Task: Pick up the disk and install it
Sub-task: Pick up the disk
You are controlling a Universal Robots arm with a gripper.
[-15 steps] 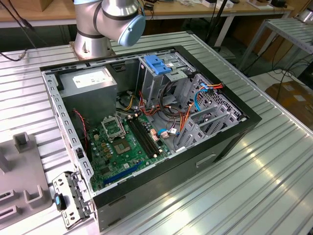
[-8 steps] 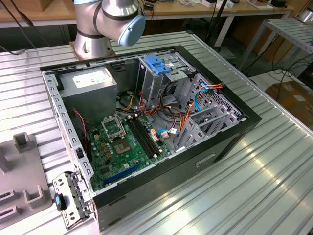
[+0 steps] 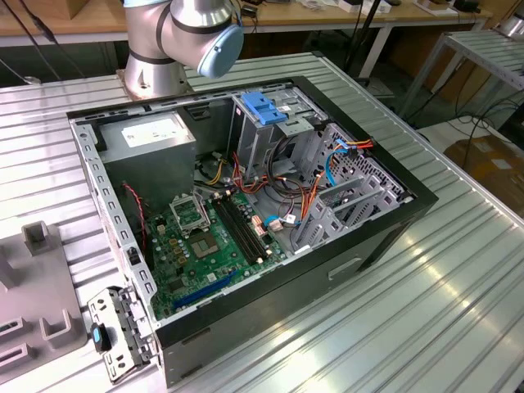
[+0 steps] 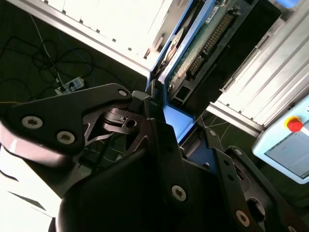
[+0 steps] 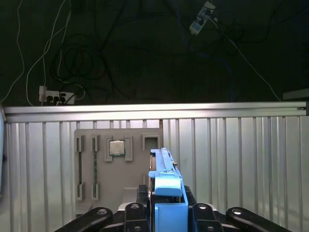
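In both wrist views my gripper [image 5: 166, 215] is shut on the disk [image 5: 165, 186], held on edge between the black fingers. The first wrist view shows its blue plastic carrier rail, lifted clear of the ribbed table [image 5: 231, 159]. In the second wrist view the disk [image 4: 203, 46] shows its green circuit-board underside and blue rail, running away from the gripper [image 4: 179, 128]. In the exterior view the open computer case [image 3: 246, 205] lies on the table, with a grey drive cage [image 3: 274, 143] topped by a blue-handled bracket [image 3: 264, 106].
A grey fixture tray [image 5: 99, 166] holding a processor chip [image 5: 116, 147] lies on the table under the disk, close to the table's edge rail [image 5: 154, 112]. The arm's base [image 3: 164, 57] stands behind the case. A pendant with a red button [image 4: 294, 124] is nearby. Cables lie on the dark floor.
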